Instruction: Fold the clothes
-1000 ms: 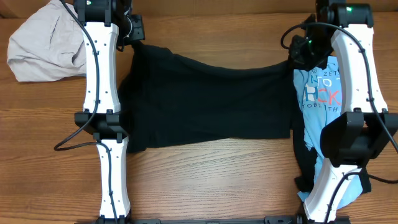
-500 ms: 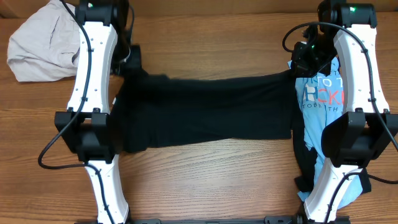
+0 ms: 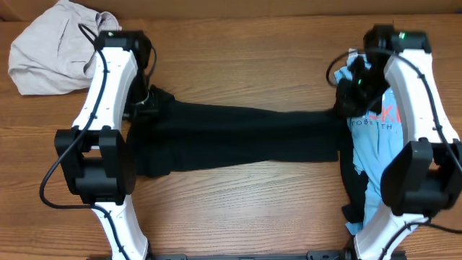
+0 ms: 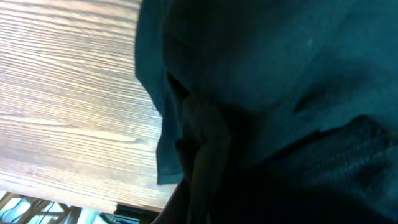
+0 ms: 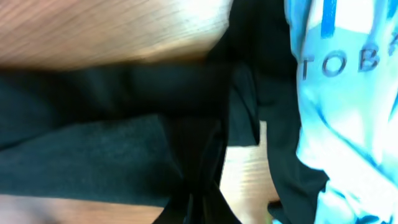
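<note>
A black garment (image 3: 238,137) lies across the middle of the wooden table, its far edge pulled forward over the rest. My left gripper (image 3: 146,103) is shut on its far left corner, and the black cloth (image 4: 261,93) covers the right part of the left wrist view. My right gripper (image 3: 345,107) is shut on its far right corner; in the right wrist view the black cloth (image 5: 124,143) bunches into the jaws (image 5: 202,205). A light blue printed shirt (image 3: 375,123) lies at the right under my right arm and also shows in the right wrist view (image 5: 348,81).
A crumpled beige garment (image 3: 50,50) sits at the far left corner. More dark cloth (image 3: 354,188) lies under the blue shirt near the right front. Bare wood (image 3: 245,209) runs along the front of the table.
Both grippers have drawn the garment's far edge toward the front, folding it over the lower part. The black shape is now a narrower band.
</note>
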Controlling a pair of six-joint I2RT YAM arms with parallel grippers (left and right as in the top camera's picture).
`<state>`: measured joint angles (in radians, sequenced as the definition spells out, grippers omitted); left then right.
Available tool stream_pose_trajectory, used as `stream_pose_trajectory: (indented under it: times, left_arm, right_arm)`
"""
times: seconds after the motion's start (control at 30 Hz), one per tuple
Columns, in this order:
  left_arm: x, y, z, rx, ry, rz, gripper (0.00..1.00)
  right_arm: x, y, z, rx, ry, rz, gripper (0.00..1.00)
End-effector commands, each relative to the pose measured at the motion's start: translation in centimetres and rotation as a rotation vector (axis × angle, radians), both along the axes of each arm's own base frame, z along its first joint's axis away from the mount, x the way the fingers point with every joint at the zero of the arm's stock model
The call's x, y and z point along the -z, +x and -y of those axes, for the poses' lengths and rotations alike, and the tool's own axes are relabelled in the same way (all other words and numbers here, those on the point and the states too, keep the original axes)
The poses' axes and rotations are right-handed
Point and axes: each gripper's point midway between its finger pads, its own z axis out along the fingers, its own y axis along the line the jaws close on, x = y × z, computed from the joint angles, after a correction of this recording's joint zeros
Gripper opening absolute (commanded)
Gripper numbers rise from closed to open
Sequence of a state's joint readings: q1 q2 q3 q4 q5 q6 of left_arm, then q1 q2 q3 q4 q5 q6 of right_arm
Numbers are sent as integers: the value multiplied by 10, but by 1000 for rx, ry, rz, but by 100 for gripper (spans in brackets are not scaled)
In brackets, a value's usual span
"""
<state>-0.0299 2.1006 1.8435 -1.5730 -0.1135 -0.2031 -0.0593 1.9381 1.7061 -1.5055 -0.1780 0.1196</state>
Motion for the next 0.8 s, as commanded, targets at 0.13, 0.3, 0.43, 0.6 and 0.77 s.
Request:
stream_pose_trajectory:
  times: [0.13,0.3,0.43,0.6,0.77]
  left_arm:
    - [25,-15,-8,46,10,-39,67]
    - [34,-1,-8,46,9,24,100]
    - [31,19,-6,40,4,104,100]
    - [5,47,-9,16,-1,210,100]
    - [-16,65,-13,-9,-29,290,100]
  right_arm:
    - [58,-39,5,39,-29,-106,41]
    - [78,-44,5,43,-31,-103,62]
    - [85,-29,10,41,-58,-34,67]
    - [99,-18,13,41,-76,29,69]
    - [113,-29,7,43,-43,12,63]
